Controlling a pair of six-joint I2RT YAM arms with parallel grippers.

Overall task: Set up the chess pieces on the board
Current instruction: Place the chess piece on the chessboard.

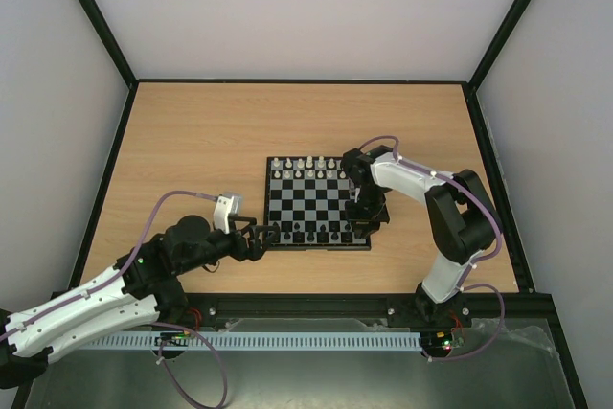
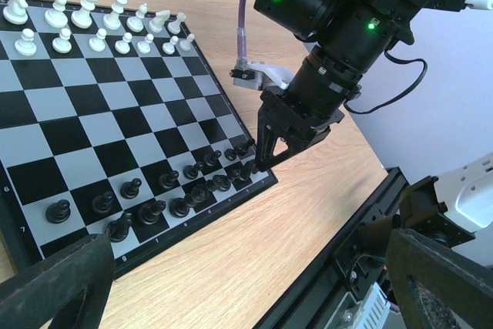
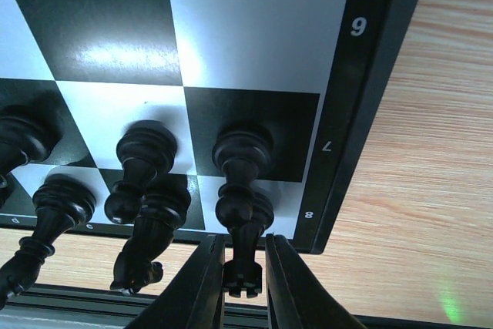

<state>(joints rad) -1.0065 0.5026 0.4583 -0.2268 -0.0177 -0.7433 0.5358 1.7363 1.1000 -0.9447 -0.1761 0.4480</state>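
I see a light wood counter [image 1: 192, 141] mid-frame, plain pale grey walls [image 1: 287, 7] on three sides, black frame posts [image 1: 96, 16] in the upper corners, soft even light, and a slotted white rail [image 1: 287, 340] along the bottom.

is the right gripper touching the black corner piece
Cannot tell. The right wrist view shows the right gripper flanking the top of the black corner piece, with neither a plain gap nor plain contact; the other views are too distant.

Top cam overhead; wrist cams low, sharing board [image 1: 316, 203] corner (rt closest).
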